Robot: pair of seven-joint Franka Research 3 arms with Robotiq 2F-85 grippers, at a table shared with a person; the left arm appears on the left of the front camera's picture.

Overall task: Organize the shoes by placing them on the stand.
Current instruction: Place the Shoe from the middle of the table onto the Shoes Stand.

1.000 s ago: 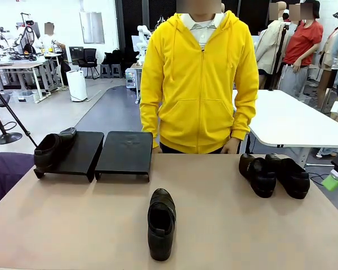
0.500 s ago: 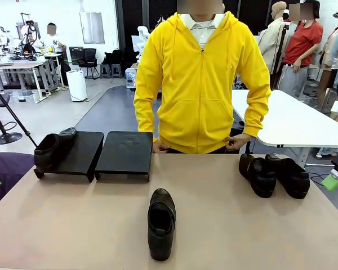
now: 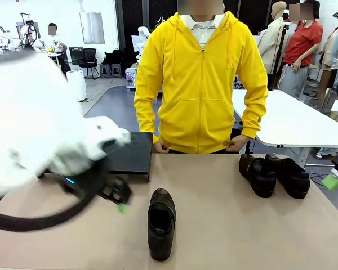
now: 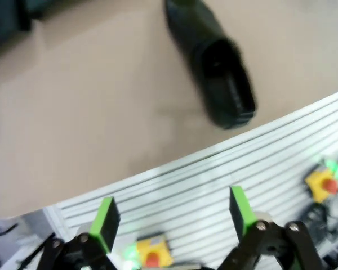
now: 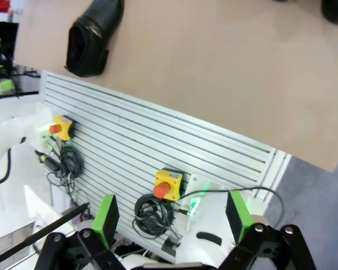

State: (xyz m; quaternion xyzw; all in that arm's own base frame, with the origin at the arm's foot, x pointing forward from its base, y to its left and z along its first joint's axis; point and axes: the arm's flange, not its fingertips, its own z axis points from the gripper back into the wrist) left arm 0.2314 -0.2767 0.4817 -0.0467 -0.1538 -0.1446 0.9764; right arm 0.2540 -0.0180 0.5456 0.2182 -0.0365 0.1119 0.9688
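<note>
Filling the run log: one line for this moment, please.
left gripper: open, empty, near centre shoe | right gripper: open, empty | two shoes: table's right side | stand: part hidden by left arm

Grey floor (image 3: 110,109), white table (image 3: 293,124) at right, black chairs (image 3: 90,57) far back.

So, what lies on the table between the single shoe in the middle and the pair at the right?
Nothing. In the front view, the table between the single shoe and the pair of shoes is bare.
</note>
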